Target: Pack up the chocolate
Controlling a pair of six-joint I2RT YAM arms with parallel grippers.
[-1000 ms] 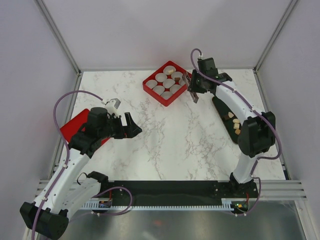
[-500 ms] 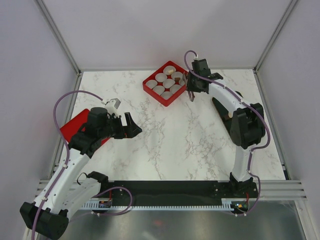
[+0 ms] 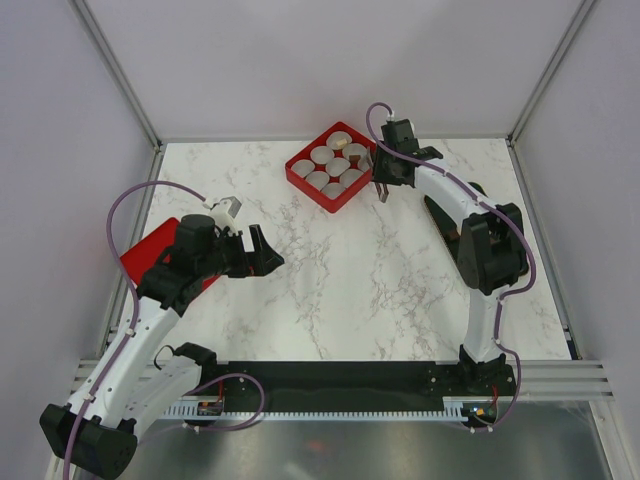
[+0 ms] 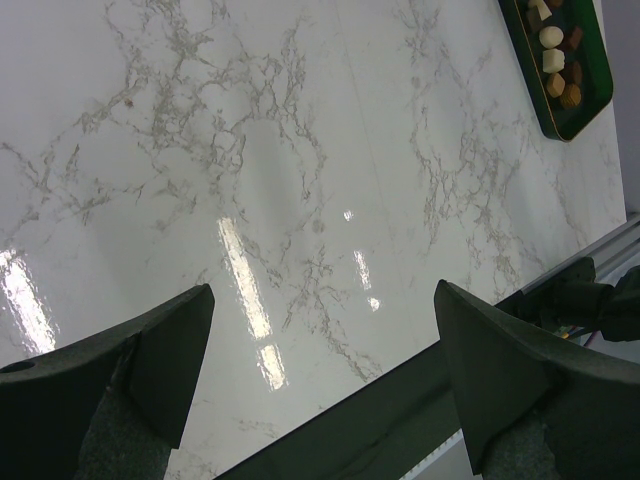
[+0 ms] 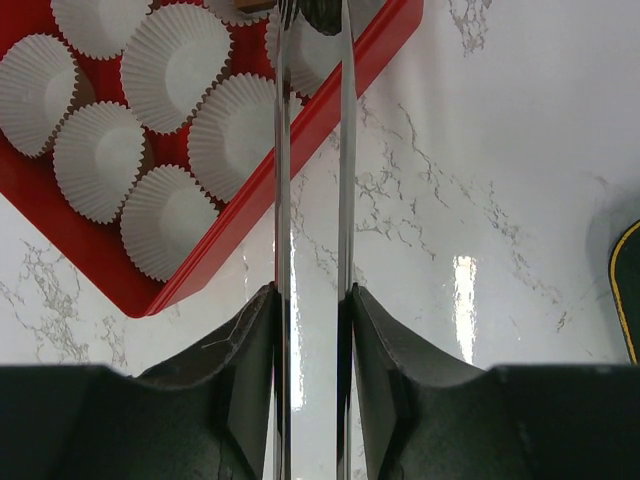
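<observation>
Marble bench (image 3: 330, 280), top view: red tray (image 3: 305, 188) of white paper cups (image 3: 321, 155) at middle of far edge. Right gripper (image 3: 381, 178) at tray's right corner, clamped on metal tweezers (image 3: 384, 192). Left gripper (image 3: 265, 250) gaping, empty, over left half.

Left wrist view: fingers (image 4: 160, 350) spread wide, bare marble between. Chocolate (image 4: 551, 37), brown and tan pieces, lies in dark green tray (image 4: 563, 122) by right edge.

Right wrist view: fingers (image 5: 245, 350) press both tweezers arms. Tips reach over cup in tray's right corner. Whether tips hold anything: cannot tell.
</observation>
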